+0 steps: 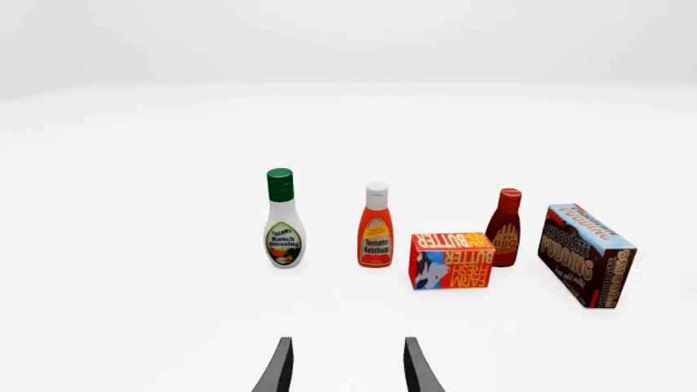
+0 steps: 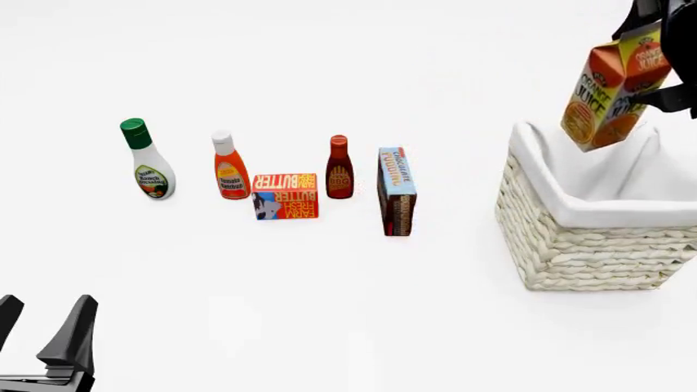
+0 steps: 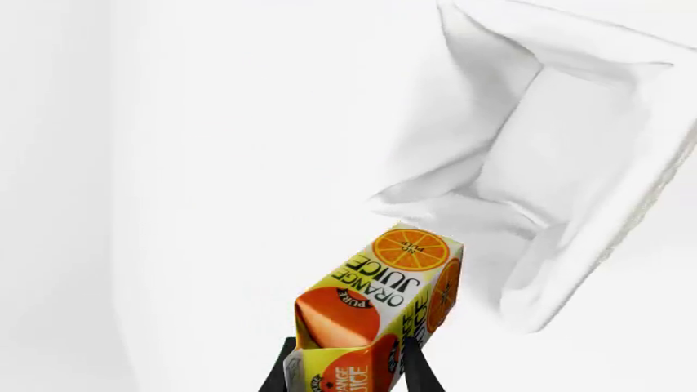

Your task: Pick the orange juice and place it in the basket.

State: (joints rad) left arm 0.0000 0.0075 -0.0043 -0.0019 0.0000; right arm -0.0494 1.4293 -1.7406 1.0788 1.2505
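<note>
So the right gripper (image 3: 346,366) has its 2 black fingers clamped on the top end of the tall orange-and-yellow gable-top orange juice carton (image 2: 614,91), which hangs tilted in the air at about 2 o'clock in the front view, right over the far-left part of the big pale woven wicker basket (image 2: 588,253) with the white cloth lining. The carton isn't touching the basket as far as I can tell; its lower end sits above the lining's rim. From the right wrist view you see the carton (image 3: 376,318) pinched between the fingers, with the white lining of the basket (image 3: 566,155) beyond it. The left gripper (image 2: 44,331) is parked down at 8 o'clock in the front view, fingers spread apart with nothing between them. The other groceries stand in a rough row around 10 o'clock to center, well apart from the basket: a white ranch dressing bottle with a green cap (image 2: 145,162), an orange-red tomato ketchup bottle with a white cap (image 2: 228,167), a red-and-orange butter box (image 2: 286,196) just in front of it, a dark red BBQ sauce bottle (image 2: 339,168), and a flat dark chocolate pudding box (image 2: 397,192) standing on edge.
</note>
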